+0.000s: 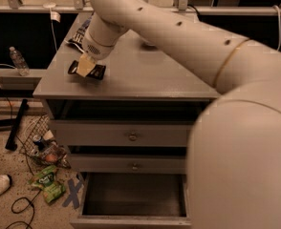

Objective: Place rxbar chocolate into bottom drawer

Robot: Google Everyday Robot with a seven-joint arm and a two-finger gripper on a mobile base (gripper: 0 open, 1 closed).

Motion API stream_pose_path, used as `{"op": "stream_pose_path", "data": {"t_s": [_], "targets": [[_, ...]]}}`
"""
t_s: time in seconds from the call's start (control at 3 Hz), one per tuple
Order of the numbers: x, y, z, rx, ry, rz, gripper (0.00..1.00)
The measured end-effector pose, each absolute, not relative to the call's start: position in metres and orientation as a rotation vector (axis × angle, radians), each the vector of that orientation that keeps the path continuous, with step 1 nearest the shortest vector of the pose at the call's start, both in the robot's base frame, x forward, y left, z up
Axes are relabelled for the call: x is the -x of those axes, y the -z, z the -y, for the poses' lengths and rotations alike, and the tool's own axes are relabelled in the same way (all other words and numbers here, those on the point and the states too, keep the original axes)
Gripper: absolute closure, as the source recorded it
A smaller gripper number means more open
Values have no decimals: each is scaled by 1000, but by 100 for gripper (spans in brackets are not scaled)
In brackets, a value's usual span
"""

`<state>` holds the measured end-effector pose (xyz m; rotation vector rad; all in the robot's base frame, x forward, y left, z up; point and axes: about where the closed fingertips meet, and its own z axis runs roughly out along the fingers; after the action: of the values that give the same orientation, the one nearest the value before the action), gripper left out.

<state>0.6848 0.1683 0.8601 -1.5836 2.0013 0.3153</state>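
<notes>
The rxbar chocolate (pixel 99 72) is a small flat black bar over the left part of the grey cabinet top (pixel 145 75). My gripper (pixel 86 65) reaches down from the long white arm and is shut on the bar's middle, holding it at or just above the surface. The bar's two black ends stick out on either side of the tan fingers (pixel 85 66). The bottom drawer (pixel 133 219) is pulled open below, with its dark inside showing. It is down and to the right of the gripper.
Two shut grey drawers with round knobs (pixel 132 136) sit above the open one. A blue-and-white chip bag (pixel 79 34) lies at the back left of the top. A water bottle (pixel 17 60), a wire basket (pixel 39 140), green packets (pixel 47 182) and cables lie at left.
</notes>
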Motion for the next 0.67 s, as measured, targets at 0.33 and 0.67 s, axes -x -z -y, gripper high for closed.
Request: {"op": "stream_pose_path", "data": {"t_s": [0.33,0.67], "targets": [[-649,-899,-135,1542,-275,-1937,100],[-612,-908,-111,1553,-287,-1899,100]]}}
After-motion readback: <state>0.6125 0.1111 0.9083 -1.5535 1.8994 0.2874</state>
